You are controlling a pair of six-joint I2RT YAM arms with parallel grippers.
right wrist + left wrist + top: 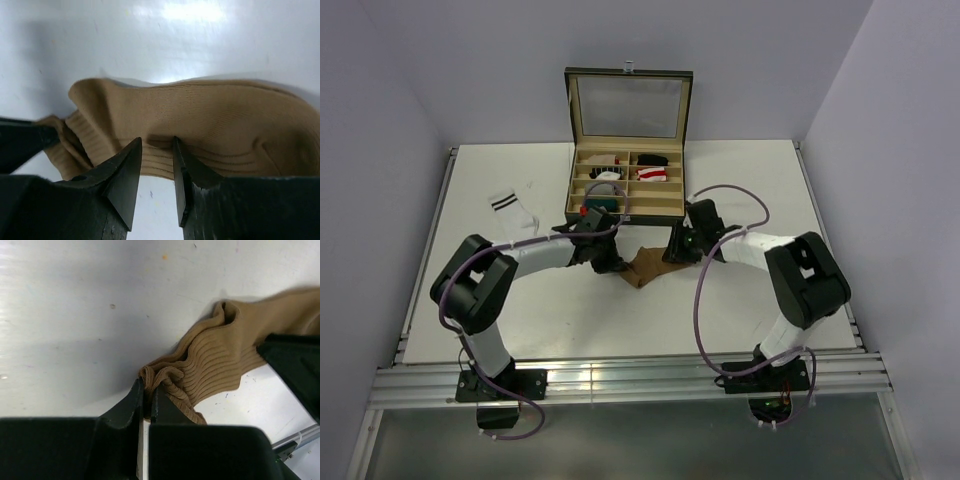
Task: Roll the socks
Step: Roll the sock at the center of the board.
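Tan-brown ribbed fabric sock point(642, 268) lies crumpled on white counter point(770, 180), between arms. Left tool point(147, 390) pinched shut on bunched cuff edge. Right tool point(157, 150) narrowly parted, straddling sock's edge, not clamped. Best approach, likely: keep cuff low, roll tight and even.

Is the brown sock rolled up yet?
Not rolled. The brown sock lies bunched on the table, one end pinched in the left fingers, the right fingers apart at its edge.
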